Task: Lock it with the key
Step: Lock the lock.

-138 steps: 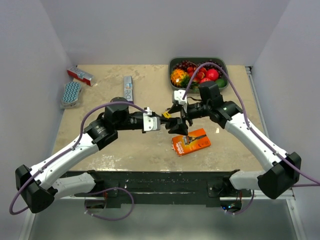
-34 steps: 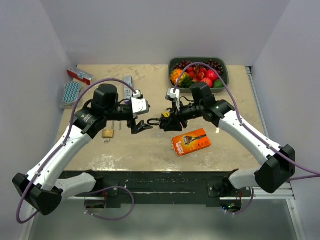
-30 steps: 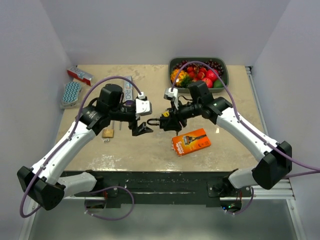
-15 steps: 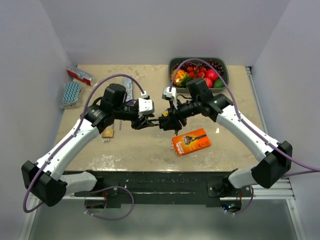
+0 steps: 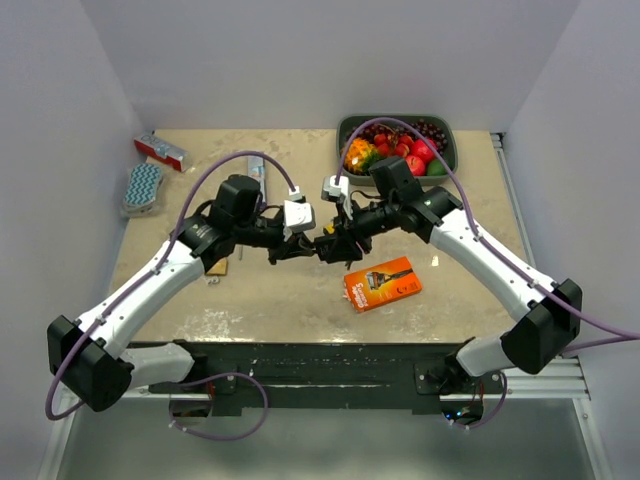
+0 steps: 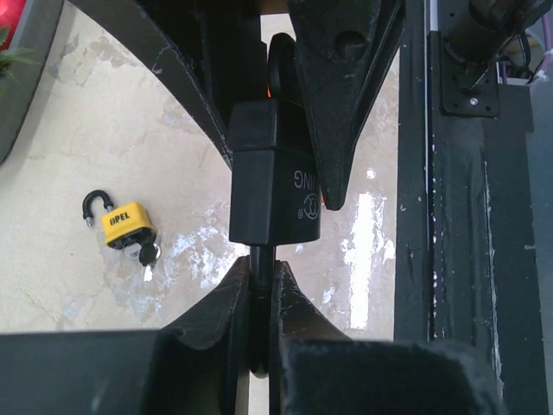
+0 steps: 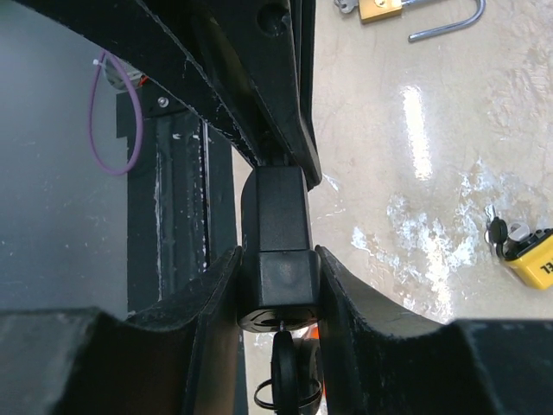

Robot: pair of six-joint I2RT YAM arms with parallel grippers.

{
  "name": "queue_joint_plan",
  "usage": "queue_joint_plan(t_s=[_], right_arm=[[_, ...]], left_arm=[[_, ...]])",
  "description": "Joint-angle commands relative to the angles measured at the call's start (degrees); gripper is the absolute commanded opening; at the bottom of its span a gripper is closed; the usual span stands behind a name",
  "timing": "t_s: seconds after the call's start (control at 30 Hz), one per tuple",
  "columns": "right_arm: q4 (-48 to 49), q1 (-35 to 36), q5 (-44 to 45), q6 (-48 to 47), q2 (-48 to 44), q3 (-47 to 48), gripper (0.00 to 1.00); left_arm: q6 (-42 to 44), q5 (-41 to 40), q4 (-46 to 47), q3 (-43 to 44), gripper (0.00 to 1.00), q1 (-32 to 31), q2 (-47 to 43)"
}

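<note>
A black padlock (image 6: 275,186) hangs above the table between both arms. My right gripper (image 7: 276,256) is shut on its body (image 7: 278,251), one finger on each side. The key (image 7: 289,373) sits in the keyhole at the lock's near end in the right wrist view, with a ring hanging from it. My left gripper (image 6: 257,264) is shut on the thin black shackle that sticks out of the lock's other end. In the top view the left gripper (image 5: 298,246) and the right gripper (image 5: 331,247) meet at mid-table.
A yellow padlock (image 6: 128,223) with an open shackle and keys lies on the table. A brass padlock (image 7: 380,9) lies further off. An orange box (image 5: 382,284) sits just right of the grippers. Fruit bowl (image 5: 397,140) at the back, remote (image 5: 257,165), sponge (image 5: 142,187).
My left gripper has moved right to the black padlock and closed on its shackle. The right gripper has closed on the lock body and shifted only slightly.
</note>
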Motion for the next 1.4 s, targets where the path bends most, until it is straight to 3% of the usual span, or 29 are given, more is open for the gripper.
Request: queue_joint_plan(t_s=[0.0,0.03,0.07,0.1,0.13,0.2,0.3,0.53,0.67,0.8,1.17,1.37], right_arm=[[3.1,0.4,-3.0,-0.7,-0.7,3.6,0.0],[3.0,0.3,-3.3,-0.8,-0.8,3.6,0.0],[3.0,0.4,-3.5,-0.8,-0.8,3.6,0.08],[2.9,0.3,-3.7,-0.8,-0.8,3.4,0.24],[2.3,0.3,-3.9,-0.8,-1.1,3.3,0.54],[1.6,0.2,-3.1,-1.0,-1.6,3.0,0.67],[1.6,-0.1,-2.3,-1.5,-3.7,1.7,0.78],[9.7,-2.8,-4.5,1.5,-9.5,-5.2,0.85],[16.0,-2.8,-5.6,2.1,-12.8,-8.0,0.99],[20.3,-2.7,-5.1,2.4,-15.2,-10.9,0.99],[10.1,-1.9,-9.1,-2.3,-6.0,-3.8,0.99],[9.5,-0.4,-8.1,-4.4,-6.6,-4.6,0.88]], left_arm=[[-4.9,0.5,5.6,-0.3,0.0,-0.5,-1.4],[-5.9,0.5,5.8,-0.4,0.0,-0.4,-1.8],[-6.1,0.7,6.4,-0.7,0.0,0.1,-2.0],[-6.3,1.0,6.7,-0.9,0.0,0.6,-2.2],[-7.3,2.9,7.1,-1.0,0.0,1.3,-2.9],[-9.0,5.2,10.0,-2.1,0.0,4.3,-3.7],[-11.7,8.5,12.8,-3.0,0.0,6.8,-5.7],[-12.1,13.5,13.1,-2.5,0.0,7.1,-8.7],[-10.0,15.0,8.9,0.1,0.0,7.1,-8.0],[-4.7,15.4,3.4,2.0,0.0,6.9,-7.3],[-4.6,8.5,2.0,3.5,0.0,-1.1,-7.2],[-7.5,5.2,4.2,3.7,0.0,-0.9,-7.1]])
